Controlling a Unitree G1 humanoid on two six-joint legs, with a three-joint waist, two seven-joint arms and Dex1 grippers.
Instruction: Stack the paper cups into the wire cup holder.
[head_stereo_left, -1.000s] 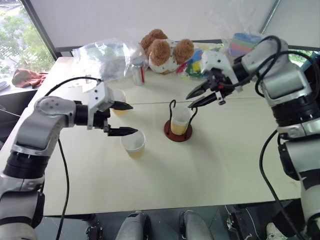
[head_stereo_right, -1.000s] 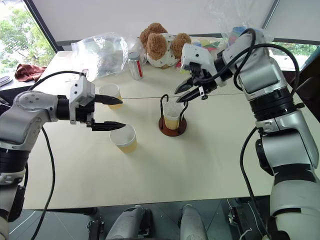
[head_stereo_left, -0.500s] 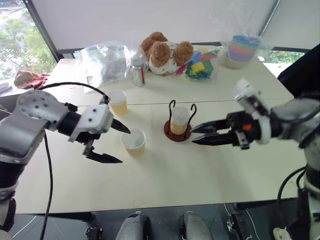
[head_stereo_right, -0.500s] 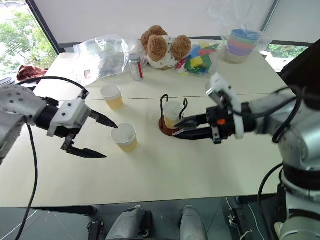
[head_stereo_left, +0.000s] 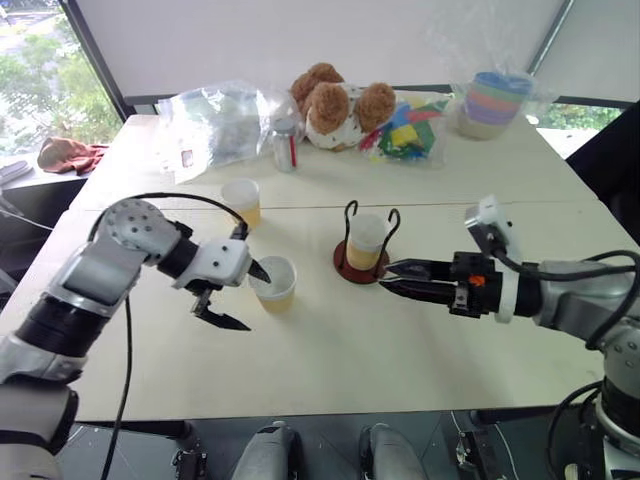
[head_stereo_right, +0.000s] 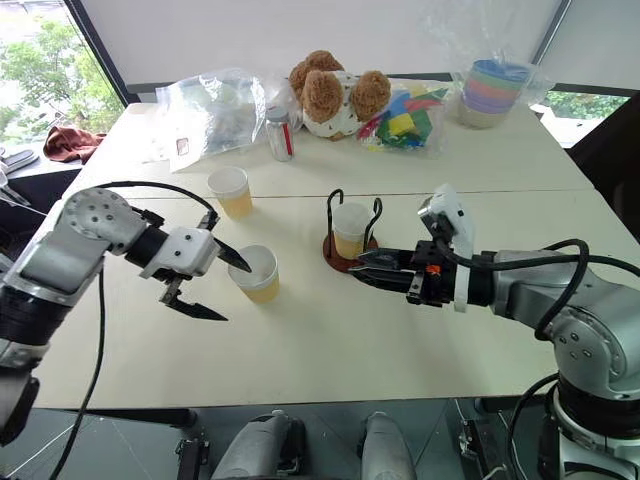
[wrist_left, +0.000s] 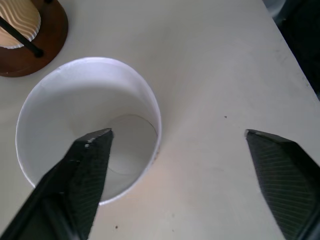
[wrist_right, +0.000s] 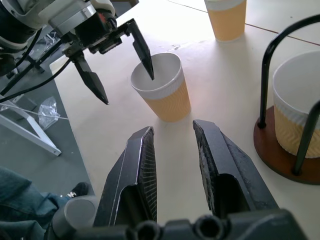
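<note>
Left gripper (head_stereo_left: 240, 297) straddles the rim of the near cup (head_stereo_left: 274, 283), its fingers spread wide: one finger (wrist_left: 82, 172) dips inside the cup's mouth, the other (wrist_left: 282, 175) hangs over bare table outside the wall, and the wrist view shows a clear gap between that outer finger and the cup. Nothing is gripped. That cup stands upright on the table (head_stereo_left: 330, 360), a little to the left of the holder (head_stereo_left: 365, 255).

Right gripper (head_stereo_left: 392, 277) lies low and nearly level over the table, just beside the holder's brown base on its right, pointing toward the near cup. Its fingers (wrist_right: 137, 165) stand a narrow gap apart with nothing between them.

One cup (head_stereo_left: 367, 240) sits upright in the holder, between the two black wire loops. A third cup (head_stereo_left: 241, 201) stands upright farther back on the left, well apart from both grippers.

Along the far edge of the table are a clear plastic bag (head_stereo_left: 215, 118), a silver can (head_stereo_left: 286, 145), a plush bear (head_stereo_left: 335, 102), a packet of coloured pieces (head_stereo_left: 405, 125) and a stack of pastel bowls (head_stereo_left: 492, 100).
</note>
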